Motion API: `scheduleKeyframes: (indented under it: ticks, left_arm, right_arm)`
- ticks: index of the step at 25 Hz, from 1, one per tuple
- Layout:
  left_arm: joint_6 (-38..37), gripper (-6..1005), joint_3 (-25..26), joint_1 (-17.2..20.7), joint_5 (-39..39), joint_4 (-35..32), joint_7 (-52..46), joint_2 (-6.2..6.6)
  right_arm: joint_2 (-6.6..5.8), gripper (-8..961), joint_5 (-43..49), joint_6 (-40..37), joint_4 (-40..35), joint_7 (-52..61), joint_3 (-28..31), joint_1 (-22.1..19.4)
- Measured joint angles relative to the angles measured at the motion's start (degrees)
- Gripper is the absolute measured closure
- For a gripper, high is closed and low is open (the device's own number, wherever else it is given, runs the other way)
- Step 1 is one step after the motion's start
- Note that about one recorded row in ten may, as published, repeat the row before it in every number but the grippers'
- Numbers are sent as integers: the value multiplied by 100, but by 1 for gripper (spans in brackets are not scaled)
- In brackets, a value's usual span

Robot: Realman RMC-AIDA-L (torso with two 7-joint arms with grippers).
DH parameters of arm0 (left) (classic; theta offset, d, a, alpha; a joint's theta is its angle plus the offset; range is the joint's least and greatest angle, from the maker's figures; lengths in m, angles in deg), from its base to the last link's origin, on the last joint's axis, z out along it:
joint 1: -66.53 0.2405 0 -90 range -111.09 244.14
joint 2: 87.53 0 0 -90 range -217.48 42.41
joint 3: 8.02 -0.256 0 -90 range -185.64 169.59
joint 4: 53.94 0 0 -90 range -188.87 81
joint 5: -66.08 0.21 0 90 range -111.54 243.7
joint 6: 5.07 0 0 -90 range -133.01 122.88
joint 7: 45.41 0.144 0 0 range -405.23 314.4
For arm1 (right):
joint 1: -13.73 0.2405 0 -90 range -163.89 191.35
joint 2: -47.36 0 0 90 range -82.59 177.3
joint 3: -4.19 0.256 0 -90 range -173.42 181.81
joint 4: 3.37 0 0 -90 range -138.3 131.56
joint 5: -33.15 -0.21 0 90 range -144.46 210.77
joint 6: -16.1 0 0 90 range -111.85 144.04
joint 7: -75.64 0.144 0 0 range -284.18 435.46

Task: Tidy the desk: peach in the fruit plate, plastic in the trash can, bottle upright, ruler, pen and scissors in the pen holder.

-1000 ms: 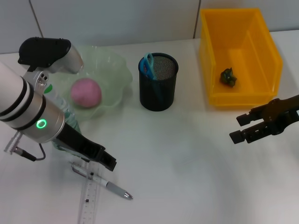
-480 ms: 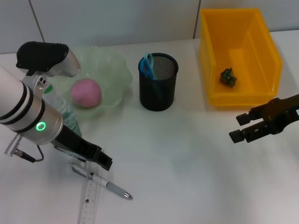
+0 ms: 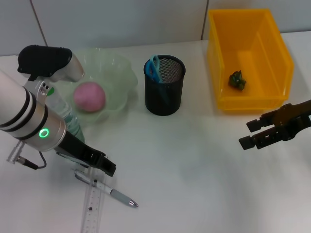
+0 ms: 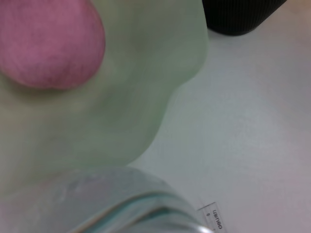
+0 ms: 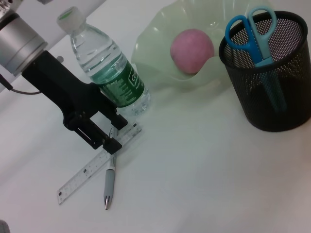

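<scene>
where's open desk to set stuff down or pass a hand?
Free: the desk between the pen holder and right gripper, and the near centre, right of the pen. Crowded: near left, where the left gripper, ruler, bottle and fruit plate cluster.

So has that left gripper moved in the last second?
Yes, slightly. The left gripper slid leftward along the ruler, away from the pen tip.

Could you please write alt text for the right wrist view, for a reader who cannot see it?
The left end effector hovers over a ruler and pen, beside an upright bottle. Behind are a peach in a green plate and scissors in a mesh holder.
</scene>
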Motion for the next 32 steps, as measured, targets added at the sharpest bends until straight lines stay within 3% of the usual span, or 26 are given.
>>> scheduleKeyframes:
  ticks: [32]
  left_arm:
    - [366,276,-383,26,128,134,46,-1]
  right_arm:
    - [13,115,-1,20,20,114,15,-88]
